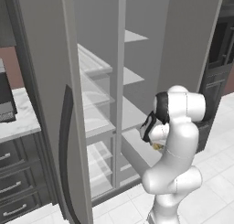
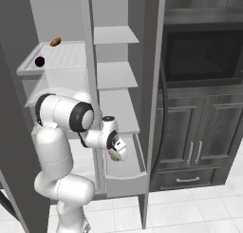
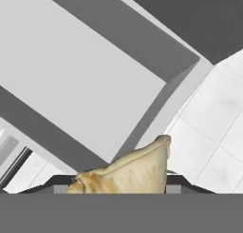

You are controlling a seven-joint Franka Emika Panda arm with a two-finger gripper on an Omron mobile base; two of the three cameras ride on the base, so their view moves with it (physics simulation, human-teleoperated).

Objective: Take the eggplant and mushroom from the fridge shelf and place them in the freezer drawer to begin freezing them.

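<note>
Tool [image 2: 115,156] clamped on mushroom [image 3: 126,172], poised above open freezer drawer [image 2: 124,179]. Risk: release near drawer edge, mushroom bouncing onto floor. Eggplant [image 2: 40,61] on upper shelf.

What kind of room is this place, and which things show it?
Most likely a home kitchen: an open fridge with shelves, a built-in microwave over dark cabinets, and a marble-like counter.

Even, flat light with no clear source; nothing glares. Shadows are faint, darkest along the inner wall of the drawer [image 3: 156,61] in the hand view. The fridge [image 1: 45,58] reads pale grey, the cabinets [image 2: 199,127] dim. All pictures look soft and low in detail, without distortion at the edges.
</note>
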